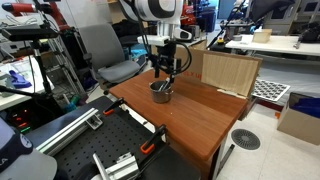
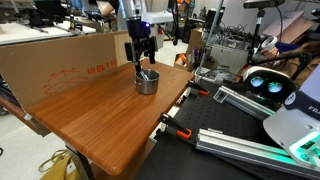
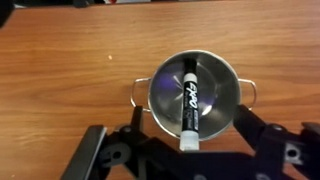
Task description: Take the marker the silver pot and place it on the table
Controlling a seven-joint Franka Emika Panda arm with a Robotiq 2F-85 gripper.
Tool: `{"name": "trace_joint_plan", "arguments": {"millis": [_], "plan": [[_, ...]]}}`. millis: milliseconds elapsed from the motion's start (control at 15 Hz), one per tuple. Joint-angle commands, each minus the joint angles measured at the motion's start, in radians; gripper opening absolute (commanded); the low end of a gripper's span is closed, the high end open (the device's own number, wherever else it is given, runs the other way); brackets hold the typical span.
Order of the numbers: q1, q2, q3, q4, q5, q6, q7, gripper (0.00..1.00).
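Observation:
The silver pot [image 3: 195, 92] sits on the reddish-brown table [image 3: 70, 70], seen from straight above in the wrist view. The marker [image 3: 188, 100], black-labelled with a white end, lies across the pot's inside, its white end resting on the near rim. My gripper [image 3: 190, 135] is open, its two dark fingers spread on either side of the pot's near edge, holding nothing. In both exterior views the gripper [image 1: 163, 72] [image 2: 143, 60] hangs just above the pot [image 1: 161, 92] [image 2: 147, 82].
An upright cardboard panel [image 1: 228, 72] stands along the table's edge; it also shows in an exterior view [image 2: 60, 60]. An office chair [image 1: 105, 55] stands behind the table. Metal rails and clamps [image 2: 215, 130] lie off the table's side.

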Motion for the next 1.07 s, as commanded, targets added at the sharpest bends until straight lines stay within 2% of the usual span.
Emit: {"name": "trace_joint_plan", "arguments": {"millis": [0,533,600,667,733,800,1000], "plan": [[-0.009,0.039,0.001,0.062,-0.015,-0.058,-0.020,0.66],[-0.008,0.078,-0.004,0.116,-0.026,-0.089,-0.031,0.03],[-0.002,0.083,-0.008,0.121,-0.039,-0.089,-0.023,0.01],[0.002,0.083,-0.011,0.123,-0.054,-0.092,-0.019,0.11],[0.005,0.082,-0.012,0.117,-0.071,-0.079,-0.020,0.46],[0.007,0.080,-0.012,0.113,-0.081,-0.075,-0.020,0.47],[0.008,0.085,-0.013,0.114,-0.119,-0.075,-0.018,0.68]]}}
